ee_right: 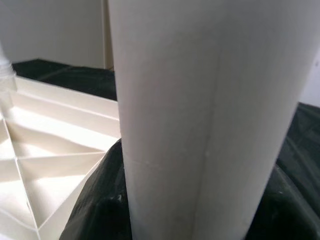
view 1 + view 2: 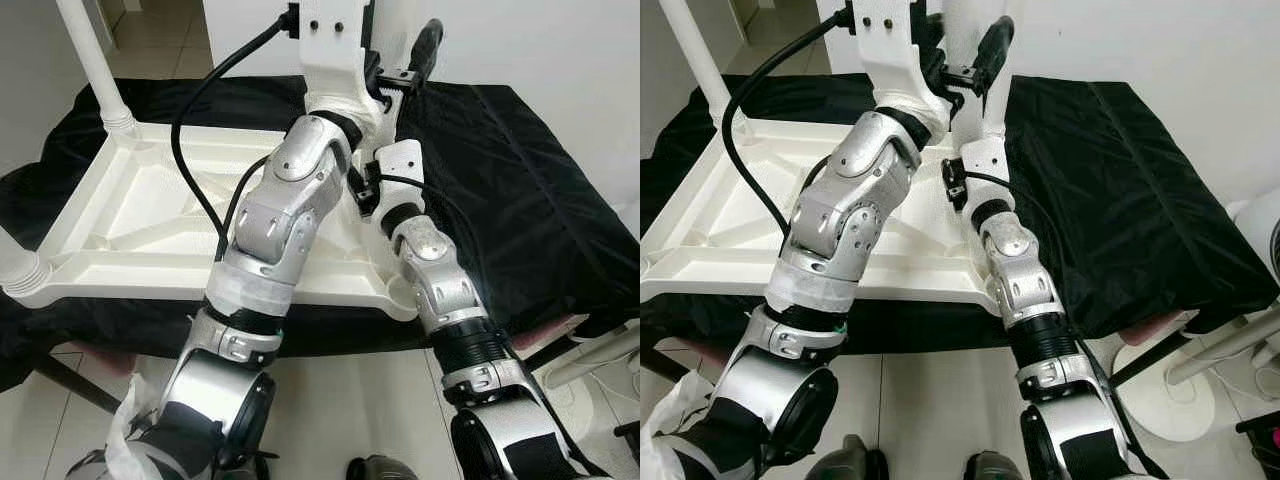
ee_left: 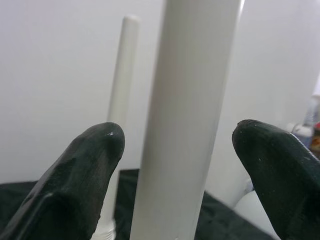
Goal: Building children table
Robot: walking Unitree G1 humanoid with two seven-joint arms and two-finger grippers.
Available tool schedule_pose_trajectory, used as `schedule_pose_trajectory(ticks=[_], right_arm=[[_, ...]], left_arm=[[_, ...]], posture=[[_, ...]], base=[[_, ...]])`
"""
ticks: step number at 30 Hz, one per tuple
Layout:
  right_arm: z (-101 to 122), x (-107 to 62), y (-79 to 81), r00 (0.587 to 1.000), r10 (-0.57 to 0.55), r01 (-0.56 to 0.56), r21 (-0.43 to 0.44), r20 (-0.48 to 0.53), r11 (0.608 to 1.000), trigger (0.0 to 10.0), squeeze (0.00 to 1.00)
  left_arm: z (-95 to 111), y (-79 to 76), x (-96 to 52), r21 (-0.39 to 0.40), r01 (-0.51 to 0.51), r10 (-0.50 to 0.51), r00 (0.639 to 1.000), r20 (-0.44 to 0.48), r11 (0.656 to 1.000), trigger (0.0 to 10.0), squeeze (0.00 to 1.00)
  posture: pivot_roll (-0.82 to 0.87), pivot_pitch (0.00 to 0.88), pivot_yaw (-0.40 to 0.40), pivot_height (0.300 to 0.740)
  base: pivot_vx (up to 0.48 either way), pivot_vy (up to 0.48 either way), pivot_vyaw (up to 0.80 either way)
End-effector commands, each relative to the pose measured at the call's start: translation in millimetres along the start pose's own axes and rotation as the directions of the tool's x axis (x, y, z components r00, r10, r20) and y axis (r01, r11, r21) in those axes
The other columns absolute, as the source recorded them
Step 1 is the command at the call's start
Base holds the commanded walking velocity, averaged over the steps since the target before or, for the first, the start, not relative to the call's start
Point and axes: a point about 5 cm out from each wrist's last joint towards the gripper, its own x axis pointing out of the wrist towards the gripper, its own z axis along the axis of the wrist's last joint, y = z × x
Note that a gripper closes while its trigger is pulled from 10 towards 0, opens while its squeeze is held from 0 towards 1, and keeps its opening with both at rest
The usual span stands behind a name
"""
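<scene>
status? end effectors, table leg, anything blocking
Left end effector open, fingers either side of upright white leg. Right end effector hard against same leg, state unclear. Upturned tabletop on black cloth. No obstruction seen.

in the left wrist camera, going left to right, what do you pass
Left black rubber fingertip → thin white plastic table leg standing farther back → thick white plastic table leg between the fingers → right black rubber fingertip.

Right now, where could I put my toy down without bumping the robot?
The black cloth on the robot's right, past the upside-down white tabletop, looks bare. The tabletop's ribbed middle is under the left arm and its cable. It's crowded where both grippers reach around the near white leg.
</scene>
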Motion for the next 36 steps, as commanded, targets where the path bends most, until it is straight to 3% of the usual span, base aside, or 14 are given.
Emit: schedule_pose_trajectory(ticks=[1, 7, 12, 15, 17, 23, 27, 31, 32, 35, 36], right_arm=[[0, -2.4, -5.4, 0.999, -0.034, 0.034, 0.024, -0.001, 0.999, 10.0, 0.00], [-9, -11.9, -13.0, 0.995, -0.094, 0.095, 0.105, -0.017, 0.990, 10.0, 0.00], [-10, -16.3, -14.7, 0.994, -0.112, 0.113, 0.117, -0.015, 0.987, 10.0, 0.00], [-10, -22.8, -17.4, 0.991, -0.134, 0.133, 0.134, -0.003, 0.982, 10.0, 0.00], [-10, -32.9, -23.6, 0.986, -0.169, 0.165, 0.146, 0.016, 0.976, 10.0, 0.00], [-9, -39.0, -30.9, 0.976, -0.214, 0.206, 0.175, 0.030, 0.963, 10.0, 0.00], [-7, -40.5, -31.9, 0.976, -0.215, 0.206, 0.173, 0.036, 0.963, 10.0, 0.00], [-6, -42.1, -32.5, 0.976, -0.216, 0.206, 0.169, 0.041, 0.964, 10.0, 0.00], [-7, -43.6, -32.1, 0.976, -0.214, 0.205, 0.166, 0.039, 0.965, 10.0, 0.00], [-7, -45.1, -31.8, 0.977, -0.211, 0.202, 0.162, 0.038, 0.966, 10.0, 0.00], [-8, -46.6, -31.3, 0.978, -0.206, 0.199, 0.159, 0.034, 0.967, 10.0, 0.00]], left_arm=[[-2, -15.6, -2.3, -0.075, 0.117, -0.116, 0.993, 0.014, 0.990, 10.0, 0.00], [-6, -4.2, -13.6, -0.134, 0.090, -0.091, 0.996, -0.001, 0.987, 10.0, 0.00], [-9, 0.6, -18.4, -0.127, 0.073, -0.076, 0.997, -0.020, 0.989, 10.0, 0.00], [-17, 11.1, -28.6, -0.072, 0.056, -0.060, 0.996, -0.065, 0.996, 10.0, 0.00], [-31, 23.0, -48.0, 0.007, 0.068, -0.066, 0.987, -0.145, 0.998, 10.0, 0.00], [-50, 26.1, -68.7, 0.087, 0.112, -0.089, 0.968, -0.234, 0.990, 10.0, 0.00], [-61, 22.4, -81.9, 0.095, 0.173, -0.139, 0.947, -0.291, 0.980, 10.0, 0.00], [-70, 17.8, -92.6, 0.105, 0.253, -0.203, 0.915, -0.349, 0.962, 10.0, 0.00], [-78, 16.0, -100.0, 0.135, 0.312, -0.237, 0.887, -0.397, 0.940, 10.0, 0.00], [-86, 15.5, -106.6, 0.184, 0.360, -0.251, 0.863, -0.438, 0.915, 10.0, 0.00], [-94, 15.5, -112.6, 0.236, 0.400, -0.255, 0.843, -0.474, 0.885, 10.0, 0.00]], posture=[[-0.10, 0.028, -0.001, 0.740], [-0.09, 0.028, 0.000, 0.740], [-0.09, 0.028, 0.002, 0.740], [-0.10, 0.027, 0.006, 0.740], [-0.10, 0.026, 0.007, 0.740], [-0.10, 0.026, 0.006, 0.740], [-0.10, 0.026, 0.003, 0.740], [-0.10, 0.024, -0.003, 0.740], [-0.10, 0.024, -0.006, 0.740], [-0.10, 0.022, -0.010, 0.740], [-0.10, 0.022, -0.013, 0.740]], base=[[0.000, 0.000, 0.00], [0.000, 0.000, 0.00], [0.000, 0.000, 0.00], [0.000, 0.000, 0.00], [0.000, 0.000, 0.00], [0.000, 0.000, 0.00], [0.000, 0.000, 0.00], [0.000, 0.000, 0.00], [0.000, 0.000, 0.00], [0.000, 0.000, 0.00], [0.000, 0.000, 0.00]])
